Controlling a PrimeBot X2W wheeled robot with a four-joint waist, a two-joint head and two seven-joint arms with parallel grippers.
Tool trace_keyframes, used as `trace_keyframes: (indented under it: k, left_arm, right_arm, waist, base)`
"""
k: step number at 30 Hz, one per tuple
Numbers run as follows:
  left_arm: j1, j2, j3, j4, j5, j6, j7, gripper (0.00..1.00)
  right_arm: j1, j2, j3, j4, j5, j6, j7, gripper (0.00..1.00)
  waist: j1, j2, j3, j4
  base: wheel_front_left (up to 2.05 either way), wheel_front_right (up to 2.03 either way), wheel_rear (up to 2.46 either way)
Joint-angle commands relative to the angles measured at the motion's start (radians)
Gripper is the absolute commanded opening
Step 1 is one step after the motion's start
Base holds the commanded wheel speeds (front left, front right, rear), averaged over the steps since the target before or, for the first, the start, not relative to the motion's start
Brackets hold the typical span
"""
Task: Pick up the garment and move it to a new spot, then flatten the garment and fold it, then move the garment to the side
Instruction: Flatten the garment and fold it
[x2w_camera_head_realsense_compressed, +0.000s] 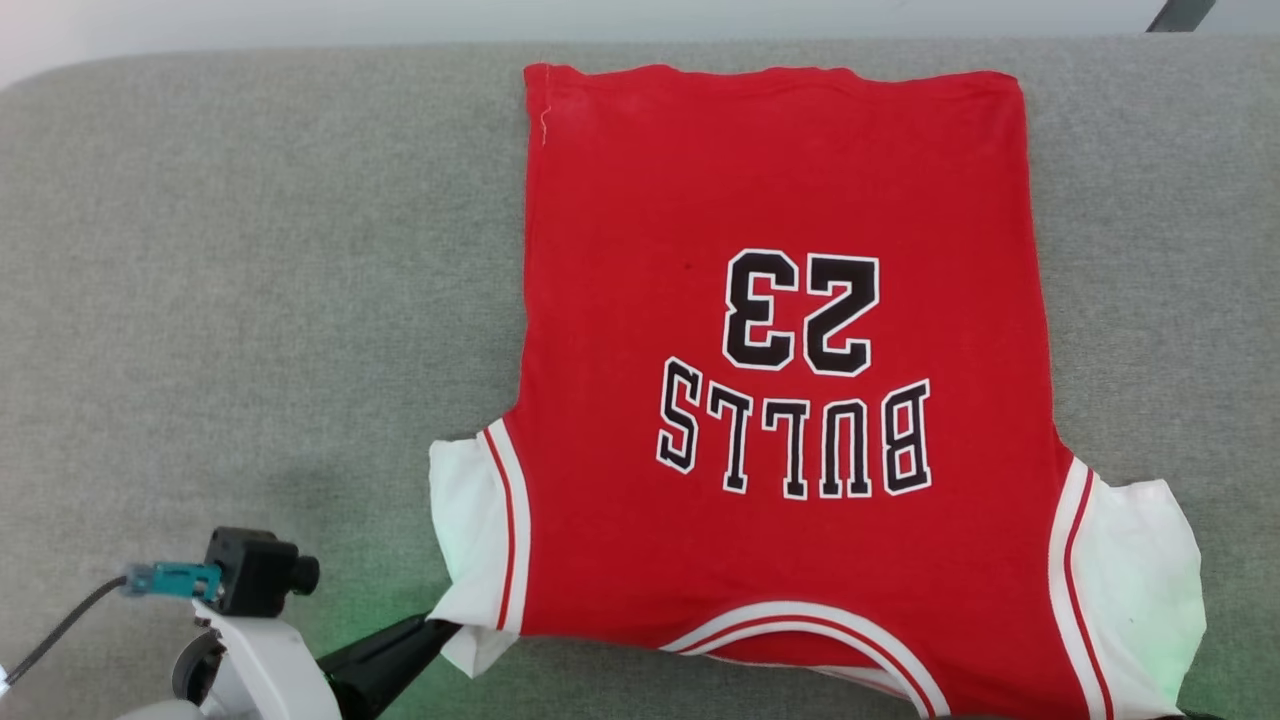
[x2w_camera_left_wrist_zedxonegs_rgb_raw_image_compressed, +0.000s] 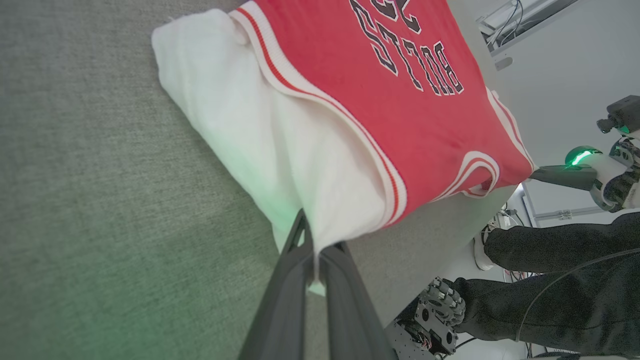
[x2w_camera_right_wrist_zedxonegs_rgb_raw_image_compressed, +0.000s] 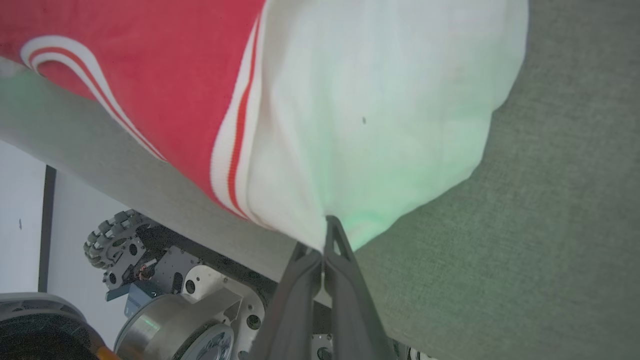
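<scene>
A grey woven surface (x2w_camera_head_realsense_compressed: 250, 250) runs almost edge to edge in the head view, with a rounded corner at the upper left. Above it is a pale wall (x2w_camera_head_realsense_compressed: 300, 15), and a dark slanted bar (x2w_camera_head_realsense_compressed: 1180, 12) crosses the upper right corner. The garment (x2w_camera_head_realsense_compressed: 780, 300) lies only partly on the grey, its sleeve end held up, right of centre in that view. Its lettering reads upside down, its hem is toward the top and its striped neckline is at the bottom edge.

My left gripper (x2w_camera_left_wrist_zedxonegs_rgb_raw_image_compressed: 314, 246) has its jaws pressed together on the hem of the white sleeve (x2w_camera_head_realsense_compressed: 470, 520), and a strip of cloth runs down between the two fingers. My right gripper (x2w_camera_right_wrist_zedxonegs_rgb_raw_image_compressed: 325, 239) is likewise closed, pinching the tip of the other white sleeve (x2w_camera_head_realsense_compressed: 1140, 580). A green glow tints both sleeves and the grey beside them.

Past the surface's edge, the right wrist view shows a roller wheel (x2w_camera_right_wrist_zedxonegs_rgb_raw_image_compressed: 112, 240) and metal plates at its lower left, against a white floor or wall. At the right of the left wrist view, a green light (x2w_camera_left_wrist_zedxonegs_rgb_raw_image_compressed: 580, 155) sits on a pale arm in front of a grey wall.

The bottom of the head view cuts off the neckline and the lower end of the right-hand sleeve. The wrist camera (x2w_camera_head_realsense_compressed: 255, 570) and its pale housing cover most of my left arm there. A dark cloth shape (x2w_camera_left_wrist_zedxonegs_rgb_raw_image_compressed: 560, 280) fills the lower right of the left wrist view, and it is a person's legs in trousers. The number on the garment is cropped at the top of that view.
</scene>
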Motion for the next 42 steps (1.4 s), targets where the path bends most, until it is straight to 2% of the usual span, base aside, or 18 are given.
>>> trace_keyframes:
  k: [1,4,6,7,11,15,19,25,26,27,28,32,36,37,40,42]
  left_arm:
    - [0.015,0.002,0.001,-0.008,0.008,0.014,-0.01,0.0]
    - [0.023,-0.021,-0.006,-0.011,0.016,0.027,-0.01,0.0]
    - [0.02,-0.043,-0.011,0.006,0.027,0.029,0.002,0.0]
    - [0.014,-0.081,-0.014,0.035,0.025,0.024,0.009,0.0]
    - [-0.001,-0.161,-0.024,0.132,0.055,0.018,0.028,0.0]
    - [-0.004,-0.23,-0.032,0.224,0.075,0.015,0.036,0.0]
    - [0.009,-0.277,-0.031,0.283,0.07,0.015,0.018,0.0]
    - [0.026,-0.302,-0.029,0.326,0.072,0.013,-0.007,0.0]
    - [0.029,-0.304,-0.029,0.33,0.072,0.014,-0.01,0.0]
    - [0.033,-0.304,-0.029,0.332,0.07,0.018,-0.013,0.0]
    - [0.037,-0.305,-0.029,0.332,0.07,0.021,-0.016,0.0]
    - [0.046,-0.306,-0.026,0.314,0.079,0.03,-0.03,0.0]
    - [0.038,-0.312,-0.023,0.291,0.093,0.033,-0.04,0.0]
    - [0.038,-0.312,-0.023,0.291,0.093,0.033,-0.04,0.0]
    - [0.024,-0.317,-0.013,0.277,0.102,0.036,-0.051,0.0]
    - [0.015,-0.32,-0.009,0.265,0.109,0.038,-0.054,0.0]
  right_arm:
    - [0.021,0.029,-0.036,-0.03,-0.013,-0.002,0.016,0.0]
    - [0.042,0.068,-0.08,-0.076,-0.07,-0.002,0.065,0.0]
    - [0.03,0.085,-0.074,-0.088,-0.093,-0.002,0.1,0.0]
    - [0.0,0.097,-0.063,-0.081,-0.11,-0.002,0.127,0.0]
    - [-0.069,0.087,-0.003,-0.021,-0.165,-0.002,0.149,0.0]
    - [-0.127,0.06,0.093,0.08,-0.239,-0.002,0.125,0.0]
    - [-0.168,0.064,0.177,0.183,-0.274,-0.002,0.078,0.0]
    - [-0.224,0.075,0.27,0.253,-0.273,-0.002,-0.012,0.0]
    - [-0.232,0.074,0.279,0.254,-0.266,-0.002,-0.026,0.32]
    - [-0.24,0.07,0.283,0.251,-0.263,-0.002,-0.037,0.59]
    - [-0.244,0.061,0.284,0.244,-0.257,-0.002,-0.046,1.0]
    - [-0.22,0.008,0.226,0.192,-0.223,-0.003,-0.039,1.0]
    - [-0.179,-0.017,0.103,0.048,-0.161,-0.002,0.022,1.0]
    - [-0.179,-0.017,0.103,0.048,-0.161,-0.002,0.022,1.0]
    - [-0.178,-0.024,-0.021,-0.068,-0.123,-0.002,0.078,1.0]
    - [-0.215,-0.004,-0.097,-0.124,-0.092,-0.002,0.109,1.0]
  waist:
    - [0.0,0.0,0.006,0.004]
    - [0.0,0.0,0.008,0.005]
    - [0.0,0.0,0.01,0.007]
    - [0.0,0.0,0.013,0.009]
    - [0.0,0.0,0.02,0.014]
    - [0.0,0.0,0.024,0.02]
    - [0.0,0.0,0.021,0.026]
    - [0.0,0.0,0.015,0.014]
    - [0.0,0.0,0.013,0.009]
    - [0.0,0.0,0.012,0.003]
    - [0.0,0.0,0.011,-0.001]
    - [0.0,0.0,0.013,-0.012]
    - [0.0,0.0,0.025,-0.005]
    - [0.0,0.0,0.025,-0.005]
    - [0.0,0.0,0.036,0.008]
    - [0.0,0.0,0.047,0.02]
  base:
    - [0.0,0.0,0.0]
    - [0.0,0.0,0.0]
    - [0.0,0.0,0.0]
    - [0.0,0.0,0.0]
    - [0.0,0.0,0.0]
    - [0.0,0.0,0.0]
    - [0.0,0.0,0.0]
    - [0.0,0.0,0.0]
    - [0.0,0.0,0.0]
    - [0.0,0.0,0.0]
    - [0.0,0.0,0.0]
    - [0.0,0.0,0.0]
    - [0.0,0.0,0.0]
    - [0.0,0.0,0.0]
    - [0.0,0.0,0.0]
    - [0.0,0.0,0.0]
